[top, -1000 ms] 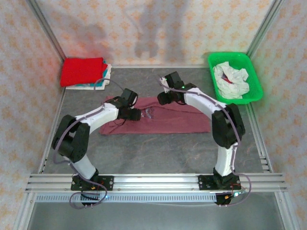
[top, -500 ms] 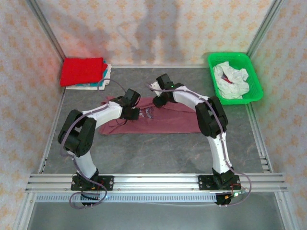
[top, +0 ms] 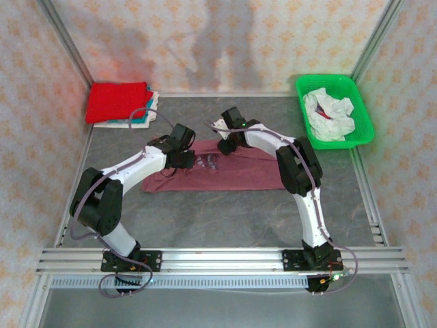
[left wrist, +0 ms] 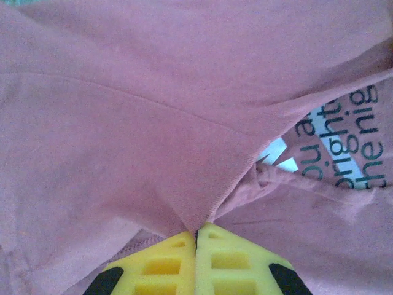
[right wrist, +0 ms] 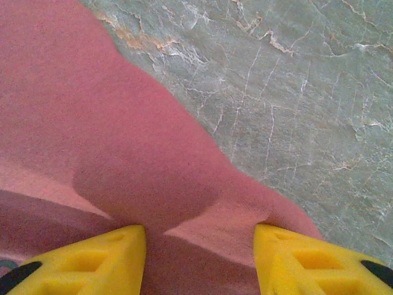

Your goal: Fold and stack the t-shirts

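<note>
A maroon t-shirt [top: 232, 172] lies spread across the middle of the table, its white chest print [left wrist: 344, 147] facing up. My left gripper [top: 186, 160] sits on the shirt's left part, and in the left wrist view its yellow fingers [left wrist: 198, 230] are shut on a raised fold of the maroon cloth [left wrist: 153, 123]. Over the shirt's far edge my right gripper [top: 224, 145] is open. Its fingertips [right wrist: 199, 236] stand apart and press down on the maroon cloth [right wrist: 92, 123], which bunches between them. A bright red t-shirt [top: 116, 101] tops a folded stack, with teal and white ones [top: 146, 116] under it.
The folded stack sits in the back left corner. A green plastic basket [top: 326, 78] at the back right holds crumpled white cloth [top: 328, 113]. Grey stone-patterned table [right wrist: 295, 92] shows beyond the shirt's edge. Patterned walls close in the back and sides.
My left gripper has shut on a fold of the maroon shirt. The right gripper came down onto the shirt's far edge and its fingers have narrowed a little.
</note>
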You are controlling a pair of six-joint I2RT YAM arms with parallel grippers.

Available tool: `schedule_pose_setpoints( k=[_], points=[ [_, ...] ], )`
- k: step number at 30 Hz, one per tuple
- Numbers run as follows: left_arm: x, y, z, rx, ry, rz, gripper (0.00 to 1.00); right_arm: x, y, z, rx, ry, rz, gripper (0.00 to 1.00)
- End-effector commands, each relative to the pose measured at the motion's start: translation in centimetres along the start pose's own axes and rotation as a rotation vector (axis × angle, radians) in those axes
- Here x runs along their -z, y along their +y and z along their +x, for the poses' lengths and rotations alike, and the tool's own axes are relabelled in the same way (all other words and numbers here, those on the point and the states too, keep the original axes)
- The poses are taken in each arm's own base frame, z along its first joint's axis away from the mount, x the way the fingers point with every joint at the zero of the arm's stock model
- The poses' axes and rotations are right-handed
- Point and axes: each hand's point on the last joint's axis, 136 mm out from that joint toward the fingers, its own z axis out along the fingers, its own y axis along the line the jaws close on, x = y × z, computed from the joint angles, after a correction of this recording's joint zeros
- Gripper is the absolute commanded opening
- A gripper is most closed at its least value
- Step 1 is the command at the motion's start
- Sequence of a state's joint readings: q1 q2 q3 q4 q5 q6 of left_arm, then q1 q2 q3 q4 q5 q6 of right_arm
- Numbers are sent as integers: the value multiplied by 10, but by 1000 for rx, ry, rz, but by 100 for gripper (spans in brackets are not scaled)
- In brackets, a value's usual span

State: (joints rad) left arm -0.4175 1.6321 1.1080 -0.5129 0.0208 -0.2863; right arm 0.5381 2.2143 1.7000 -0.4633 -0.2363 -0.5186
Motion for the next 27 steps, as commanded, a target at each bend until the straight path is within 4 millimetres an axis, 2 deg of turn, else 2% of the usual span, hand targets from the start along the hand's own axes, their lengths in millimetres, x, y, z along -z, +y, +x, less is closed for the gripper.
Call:
schedule_pose_setpoints(
  k=[1,6,12,15,18,23,24,27],
  points=[
    [7,11,18,-30,51,-46,0,9,1,-4,18,-15,0,49],
    [2,12,34,-58,92,-57,0,25,1,-10,11,-35,-2,50],
    [-6,-6,43,-114,129,-13,0,48,5,-20,-3,-71,-24,50],
    [-8,-10,44,-146,144,-18,2,57,5,-25,-22,-86,-25,50],
    [-11,-11,48,-173,168,-17,9,68,2,-30,-50,-111,-9,51],
    [-21,-5,60,-212,225,-51,7,89,4,-40,-112,-155,-34,52],
    [-24,-4,63,-215,239,-56,3,92,5,-42,-138,-164,-51,52],
    [-31,-1,66,-203,248,-78,1,96,6,-45,-250,-186,-117,52]
  ],
)
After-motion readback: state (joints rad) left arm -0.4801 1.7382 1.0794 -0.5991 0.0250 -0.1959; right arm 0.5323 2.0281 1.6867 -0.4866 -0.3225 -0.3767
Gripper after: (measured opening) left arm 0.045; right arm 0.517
